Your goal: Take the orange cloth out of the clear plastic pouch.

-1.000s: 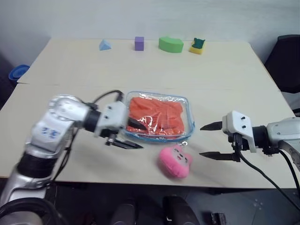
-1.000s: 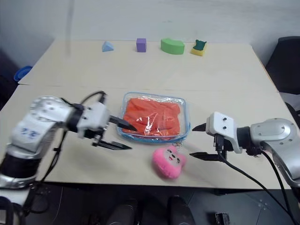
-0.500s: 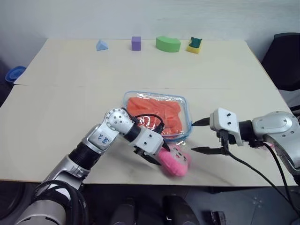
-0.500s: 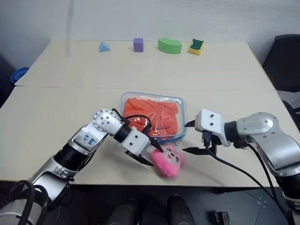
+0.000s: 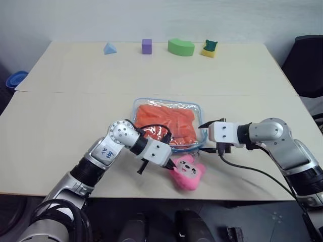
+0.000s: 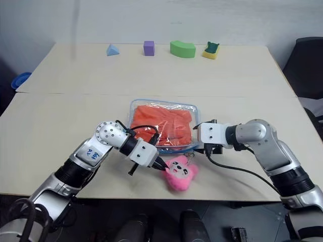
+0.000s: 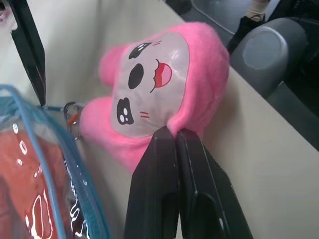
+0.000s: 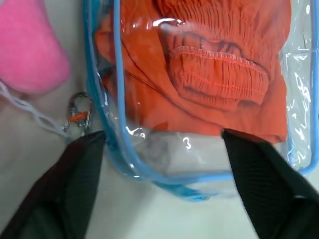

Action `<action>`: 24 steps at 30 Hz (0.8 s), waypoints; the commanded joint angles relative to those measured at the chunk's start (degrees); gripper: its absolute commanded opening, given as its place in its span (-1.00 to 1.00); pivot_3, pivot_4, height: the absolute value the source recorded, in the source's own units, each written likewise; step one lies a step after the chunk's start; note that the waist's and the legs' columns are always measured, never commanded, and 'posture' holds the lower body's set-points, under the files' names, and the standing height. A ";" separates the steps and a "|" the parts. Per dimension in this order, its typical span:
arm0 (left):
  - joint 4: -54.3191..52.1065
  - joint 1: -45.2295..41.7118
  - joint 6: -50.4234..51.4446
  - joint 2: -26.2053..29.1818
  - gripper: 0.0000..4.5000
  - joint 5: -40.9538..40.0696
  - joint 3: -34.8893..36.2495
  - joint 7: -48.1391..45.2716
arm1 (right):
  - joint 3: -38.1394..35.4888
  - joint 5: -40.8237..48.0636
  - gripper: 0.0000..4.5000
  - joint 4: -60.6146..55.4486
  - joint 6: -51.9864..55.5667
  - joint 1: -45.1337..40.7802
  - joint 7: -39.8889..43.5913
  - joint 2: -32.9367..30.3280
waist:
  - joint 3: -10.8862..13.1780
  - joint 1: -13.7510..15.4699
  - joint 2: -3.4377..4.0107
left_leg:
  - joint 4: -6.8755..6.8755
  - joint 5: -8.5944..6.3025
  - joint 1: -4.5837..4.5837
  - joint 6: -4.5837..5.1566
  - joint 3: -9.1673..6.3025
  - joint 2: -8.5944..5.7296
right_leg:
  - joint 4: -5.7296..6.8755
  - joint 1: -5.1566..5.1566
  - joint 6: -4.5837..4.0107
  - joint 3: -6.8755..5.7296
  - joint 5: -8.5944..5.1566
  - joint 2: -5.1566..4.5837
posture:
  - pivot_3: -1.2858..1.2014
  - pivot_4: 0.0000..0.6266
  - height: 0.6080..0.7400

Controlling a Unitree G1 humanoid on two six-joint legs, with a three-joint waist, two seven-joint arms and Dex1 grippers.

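Left hand: my left hand has its two fingers shut, tips pinching a bit of the left side of the pink plush toy.

Right hand: my right hand stands apart-fingered, one finger either side of the pouch's near right corner; I see no grip on it yet.

Pouch: the clear plastic pouch lies flat on the table, mid-way across and near my edge, with light blue zipper edging all round. A small metal clip with a thin cord hangs off its corner, beside the plush.

Cloth: the orange cloth is still inside, filling most of the pouch, its gathered seam bunched toward the right hand's end.

Handling, as I judge it: the pouch is light, slick and floppy, so it will likely slide or buckle instead of holding still. The edging is the firmest place to pinch. The cloth is soft and compressible; the gathered seam gives the best bite.

Risk: I cannot tell whether the zipper is open.

Far edge: small coloured blocks sit well apart.
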 commanded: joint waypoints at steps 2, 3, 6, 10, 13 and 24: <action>-2.75 0.74 1.18 1.47 -1.00 0.13 2.17 1.44 | -0.67 -2.22 -0.06 4.25 -6.29 -2.41 -0.75 1.17 | 0.00 -0.01 0.00 | 0.00 0.01 0.00 -0.01 0.00 0.00 | 0.01 0.00 0.00 0.00 0.00 0.00 | 0.03 -0.52 1.00; -2.95 0.91 1.39 1.70 -1.00 0.13 2.40 1.58 | -0.67 -2.56 -0.23 5.09 -7.23 -2.67 -0.62 1.30 | 0.00 -0.02 0.00 | 0.01 0.01 0.00 -0.01 0.00 0.00 | 0.01 0.00 0.00 0.00 0.00 0.00 | 0.03 -0.52 1.00; -3.84 1.75 2.15 2.79 -1.00 -0.01 3.25 2.22 | -0.79 -2.84 -0.67 6.60 -8.95 -3.09 0.13 1.52 | 0.00 -0.03 0.00 | 0.01 0.01 0.00 -0.01 0.00 0.00 | 0.01 0.00 0.00 -0.01 0.00 0.00 | 0.03 -0.52 1.00; -4.99 3.19 2.83 4.09 -1.00 -0.20 4.31 2.89 | -1.03 -2.15 -0.99 7.64 -9.77 -3.06 1.42 1.47 | 0.00 -0.04 0.00 | 0.01 0.01 0.00 -0.02 -0.01 0.01 | 0.02 -0.01 0.00 -0.01 0.00 0.00 | 0.03 -0.52 1.00; -5.54 3.84 3.07 4.46 -1.00 -0.21 4.56 3.33 | -1.10 -1.17 -0.99 8.07 -9.61 -2.69 3.19 1.33 | 0.00 -0.05 0.01 | 0.01 0.01 0.00 -0.02 -0.01 0.01 | 0.02 -0.01 0.00 -0.01 0.00 0.00 | 0.03 -0.52 1.00; -6.19 4.83 2.79 5.45 -1.00 -0.17 5.14 4.07 | -1.74 -0.73 -0.99 7.44 -7.60 -2.44 4.90 0.95 | 0.00 -0.03 0.00 | 0.01 0.01 0.00 -0.02 -0.01 0.01 | 0.03 0.00 0.00 -0.01 0.00 -0.01 | 0.03 -0.52 1.00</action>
